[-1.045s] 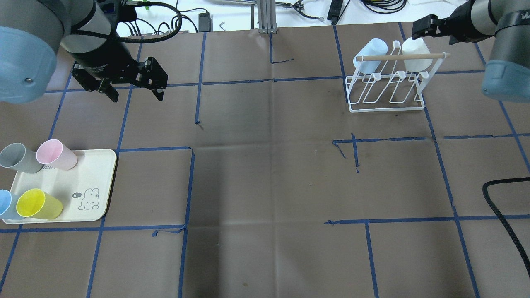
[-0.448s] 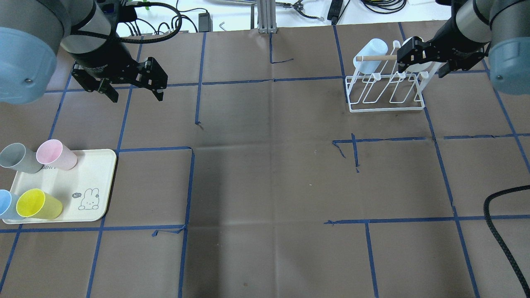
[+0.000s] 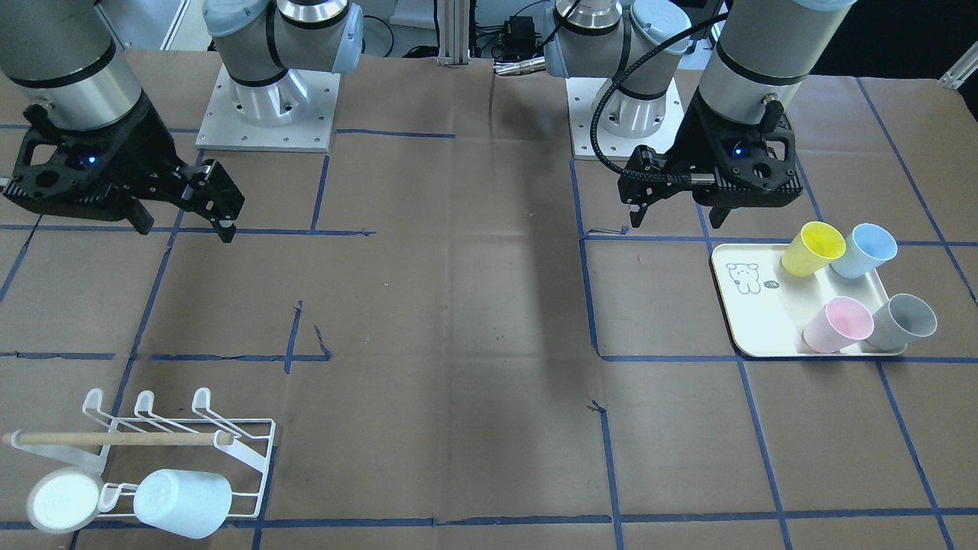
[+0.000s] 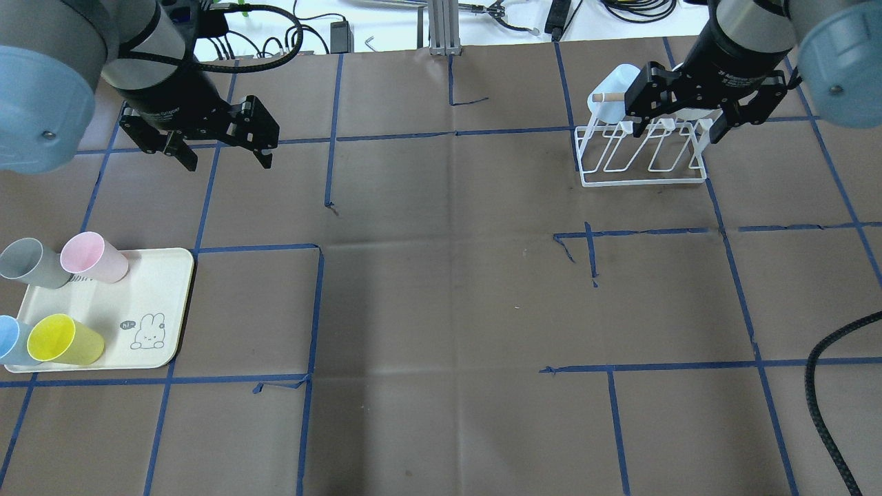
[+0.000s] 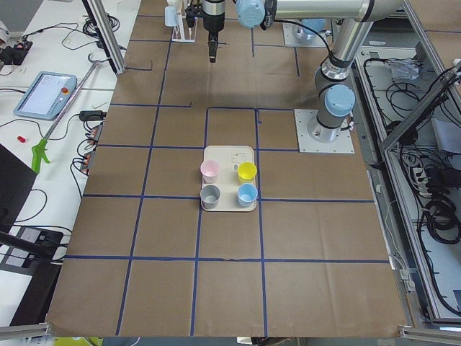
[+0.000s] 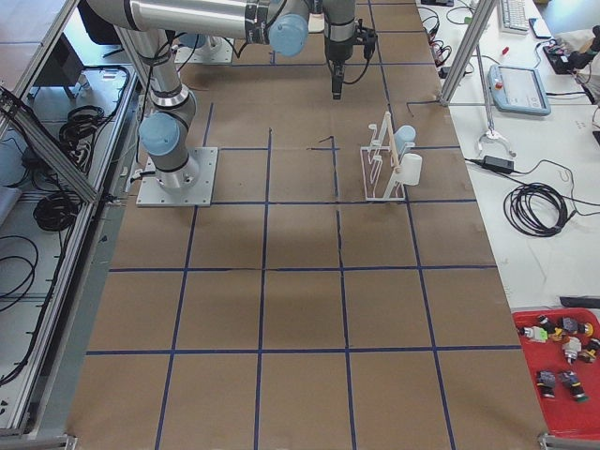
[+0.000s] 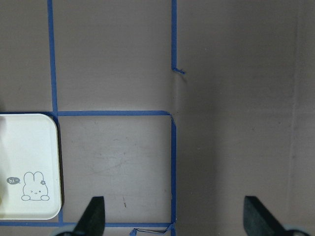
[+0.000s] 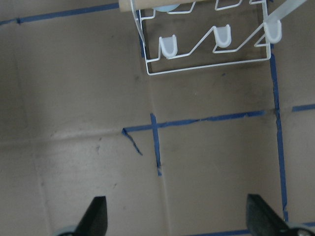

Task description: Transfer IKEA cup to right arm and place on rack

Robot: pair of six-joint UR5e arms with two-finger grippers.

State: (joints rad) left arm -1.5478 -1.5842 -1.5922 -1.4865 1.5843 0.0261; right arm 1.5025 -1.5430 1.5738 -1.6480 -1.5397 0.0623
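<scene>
Nearest the robot in the overhead view, on its left, we see a cream tray (image 4: 162, 303) on the brown table (image 4: 448, 310). Four cups stand on it: a yellow cup (image 4: 62, 339) and a blue cup (image 4: 8, 341) in front, and a pink cup (image 4: 93, 257) and a grey cup (image 4: 31, 262) behind.

The left gripper (image 4: 227, 160) hangs above the table beside the tray. Its jaws are spread wide and there is nothing between them.

On the robot's right, the right gripper (image 3: 183, 228) hangs above the table on the robot's side of the rack (image 3: 263, 458), not touching it. Its jaws are also wide apart and empty.

Farthest away, the white cup (image 3: 61, 500) sits on the rack's outer row of prongs, at the end on the robot's right. A light-blue cup (image 3: 183, 502) is just beside it in the same row, and the wooden handle (image 3: 114, 438) runs above both.
</scene>
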